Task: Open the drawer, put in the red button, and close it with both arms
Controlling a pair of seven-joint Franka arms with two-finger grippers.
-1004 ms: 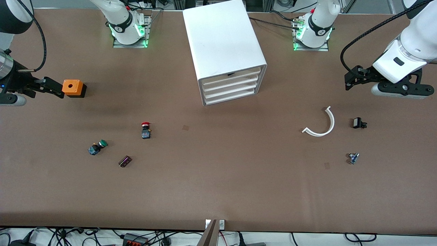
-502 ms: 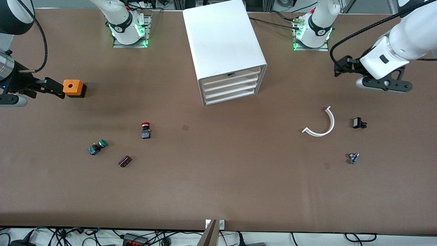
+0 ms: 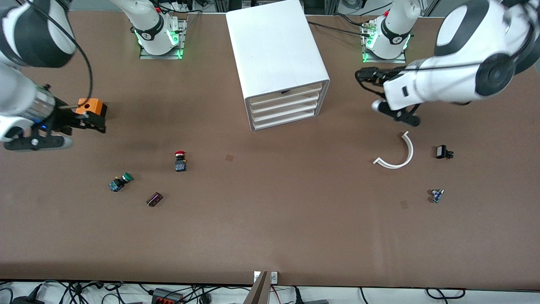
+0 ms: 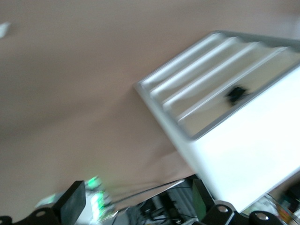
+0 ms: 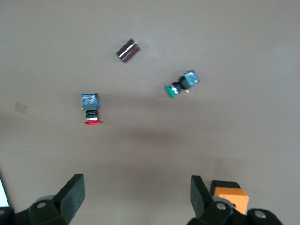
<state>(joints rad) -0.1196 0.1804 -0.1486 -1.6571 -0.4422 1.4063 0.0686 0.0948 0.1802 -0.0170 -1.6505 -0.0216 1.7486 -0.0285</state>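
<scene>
The white cabinet (image 3: 276, 50) stands between the arm bases, and its four drawers (image 3: 287, 107) are all shut. They also show in the left wrist view (image 4: 211, 79). The red button (image 3: 180, 161) lies on the table toward the right arm's end, and shows in the right wrist view (image 5: 91, 110). My left gripper (image 3: 365, 76) is open and empty, over the table beside the cabinet; its fingers (image 4: 75, 199) are spread wide. My right gripper (image 3: 92, 123) is open and empty, next to the orange box (image 3: 90, 107), apart from the red button.
A green-capped switch (image 3: 120, 182) and a small dark block (image 3: 154, 199) lie near the red button. A white curved strip (image 3: 398, 154), a small black part (image 3: 443, 152) and a tiny blue part (image 3: 436, 195) lie toward the left arm's end.
My left arm has swung in from the table's end toward the cabinet. My right gripper has shifted a little, alongside the orange box. The things on the table have not moved.
</scene>
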